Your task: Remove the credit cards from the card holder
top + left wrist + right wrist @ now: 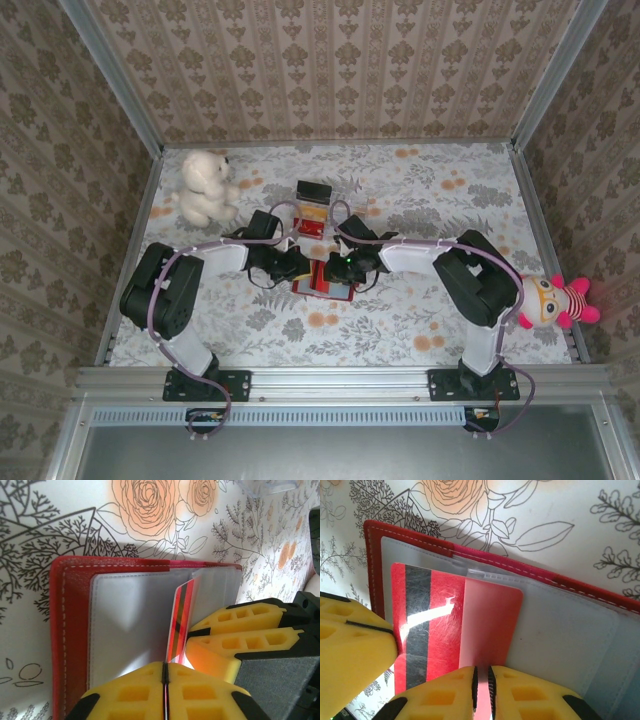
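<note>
Left gripper [165, 690] pinches a red card [430, 625] part-way out of its sleeve [490, 615].

Its jaws are closed on the card's free edge, while the right gripper [482, 685], at narrow width, straddles the clear sleeve over the card's other end. Both work over the open red holder [70, 630], which lies flat at the middle of the table [400, 330]. Extraction looks under way, with roughly half the card bare. Next, the left gripper likely needs a straight pull toward 9 o'clock in the right wrist view, in line with the sleeve. Beyond the holder, at 12 o'clock, sit a printed packet [313, 218] and a black block [314, 189].
</note>
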`<state>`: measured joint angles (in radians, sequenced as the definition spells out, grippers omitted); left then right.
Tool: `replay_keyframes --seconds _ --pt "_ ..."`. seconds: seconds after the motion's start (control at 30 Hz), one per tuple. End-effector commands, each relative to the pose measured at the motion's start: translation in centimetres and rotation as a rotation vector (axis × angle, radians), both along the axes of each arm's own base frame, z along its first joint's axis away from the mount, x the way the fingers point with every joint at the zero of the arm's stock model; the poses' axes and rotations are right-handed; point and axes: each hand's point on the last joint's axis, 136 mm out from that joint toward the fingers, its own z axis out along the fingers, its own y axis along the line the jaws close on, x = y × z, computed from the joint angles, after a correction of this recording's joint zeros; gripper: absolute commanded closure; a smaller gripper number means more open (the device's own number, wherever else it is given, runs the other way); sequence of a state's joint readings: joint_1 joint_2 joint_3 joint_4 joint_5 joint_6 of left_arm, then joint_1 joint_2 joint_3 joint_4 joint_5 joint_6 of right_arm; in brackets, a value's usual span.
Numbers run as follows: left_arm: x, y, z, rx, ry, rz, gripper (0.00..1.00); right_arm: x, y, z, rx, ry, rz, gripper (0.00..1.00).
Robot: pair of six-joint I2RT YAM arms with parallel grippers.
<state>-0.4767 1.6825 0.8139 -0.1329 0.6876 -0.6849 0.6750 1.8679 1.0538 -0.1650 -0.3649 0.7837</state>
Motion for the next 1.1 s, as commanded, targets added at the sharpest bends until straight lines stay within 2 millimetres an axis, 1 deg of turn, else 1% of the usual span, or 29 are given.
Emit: replay_keyframes --seconds 0.0,0.13,0.3,0.33,0.37,0.43,0.5,0.6,0.77,0.83,0.87,0.97,1.07 --pt "0.0 -0.4 0.4 -0.047 0.007 0.005 0.84 -0.9 0.0 -1.2 -0.032 0.049 0.023 0.83" --pt "0.2 -1.1 0.7 -0.1 0.006 0.005 0.75 -1.1 -0.1 -1.7 -0.048 0.061 0.024 0.83" --pt "0.1 -1.4 0.4 -0.103 0.018 -0.005 0.74 -1.2 -0.2 -1.8 -0.054 0.063 0.022 0.83" --pt "0.0 -1.3 0.2 -0.098 0.02 -0.008 0.75 -1.1 -0.2 -1.7 -0.052 0.061 0.021 0.83" --pt "0.0 -1.3 0.0 -0.087 0.024 -0.008 0.78 -1.2 -0.2 -1.6 -0.051 0.06 0.021 0.83" --pt "-0.1 -1.0 -0.4 -0.061 0.029 -0.009 0.87 -1.1 -0.3 -1.4 -0.053 0.052 0.018 0.83" --pt "-0.1 -0.6 -0.4 -0.038 0.022 -0.013 0.94 -1.0 -0.5 -0.9 -0.054 0.036 0.012 0.83" --pt "0.1 0.3 0.5 0.002 -0.006 -0.015 1.0 -0.8 -1.1 0.2 -0.082 0.012 0.004 0.83" --pt "-0.2 1.2 2.9 0.05 -0.059 -0.045 1.0 -0.4 -2.0 2.2 -0.114 -0.041 -0.017 0.83" --pt "0.0 2.0 3.6 0.099 -0.094 -0.039 1.0 -0.2 -2.3 3.0 -0.113 -0.061 -0.027 0.82" --pt "0.6 3.0 4.0 0.114 -0.1 -0.01 1.0 -0.1 -2.3 3.5 -0.109 -0.077 -0.032 0.82" --pt "0.9 3.7 5.6 0.129 -0.142 0.003 1.0 0.4 -2.4 5.1 -0.082 -0.13 -0.053 0.78" --pt "1.3 3.5 7.4 0.101 -0.184 0.022 1.0 1.0 -2.6 6.8 -0.03 -0.18 -0.075 0.72"
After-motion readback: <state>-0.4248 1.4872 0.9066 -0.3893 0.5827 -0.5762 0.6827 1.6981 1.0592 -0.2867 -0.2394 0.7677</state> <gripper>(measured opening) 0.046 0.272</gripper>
